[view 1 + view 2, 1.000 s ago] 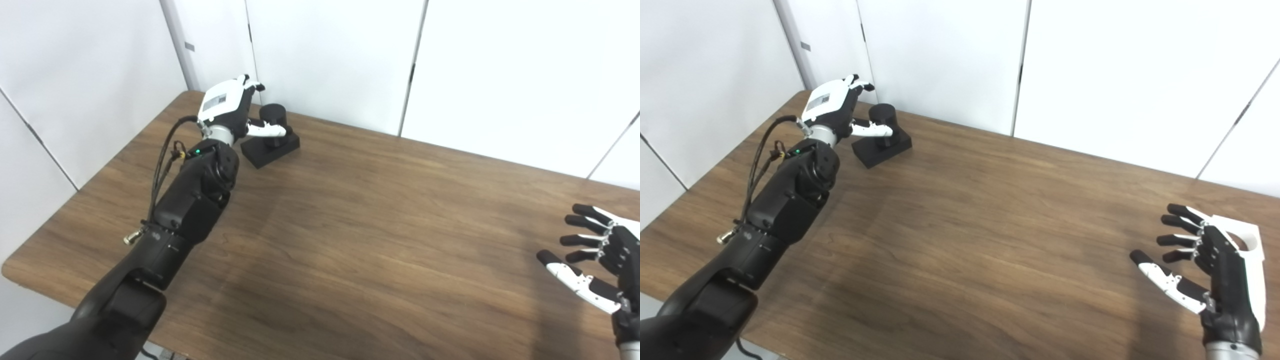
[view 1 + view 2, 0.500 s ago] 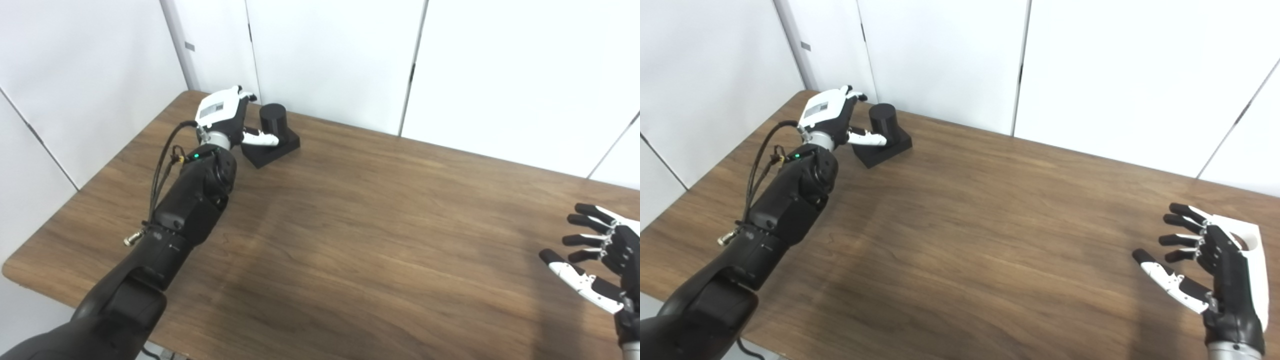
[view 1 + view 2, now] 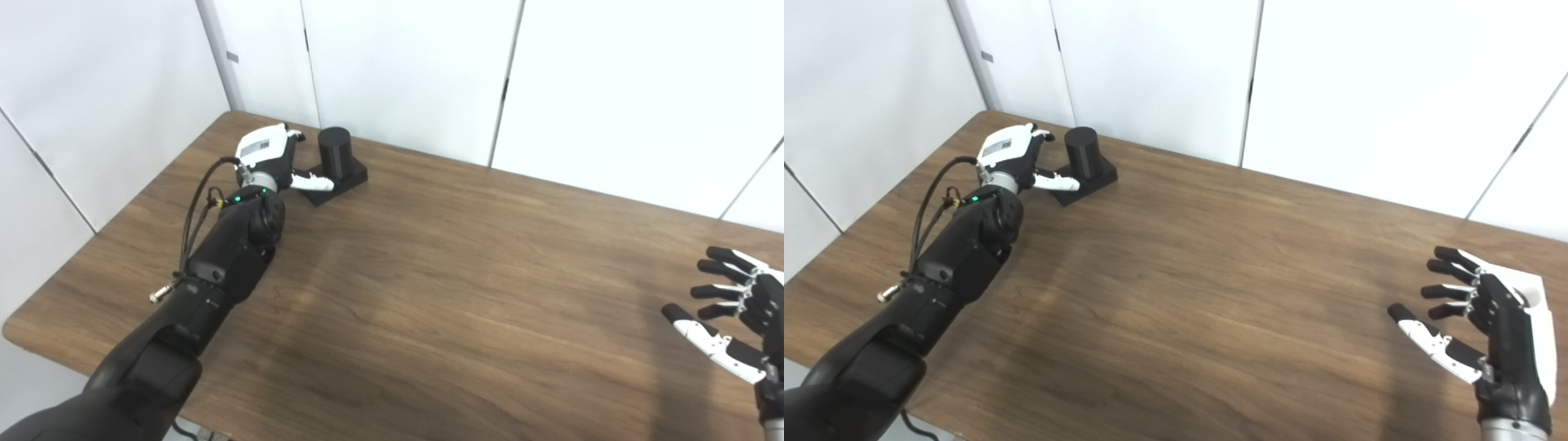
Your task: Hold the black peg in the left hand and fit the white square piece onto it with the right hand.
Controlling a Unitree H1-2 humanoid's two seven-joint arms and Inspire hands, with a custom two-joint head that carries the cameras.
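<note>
The black peg [image 3: 335, 147] stands upright on its black square base [image 3: 354, 176] at the table's far left. My left hand [image 3: 267, 155] is open just left of the base, low over the table; its thumb points along the base's near edge, and I cannot tell if it touches. My right hand [image 3: 1488, 324] is open at the table's near right, fingers spread and holding nothing. Behind it in the right eye view lies a white piece [image 3: 1536, 303] with a round hollow, mostly hidden by the hand. The left eye view does not show that piece.
The brown wooden table [image 3: 429, 275] runs up to white wall panels [image 3: 398, 61] right behind the peg. My left forearm [image 3: 226, 257] and its looped cable [image 3: 196, 202] lie across the table's left part.
My left hand has sunk and drawn back to the left, from beside the peg's top down to the level of its base. The right hand has barely drifted.
</note>
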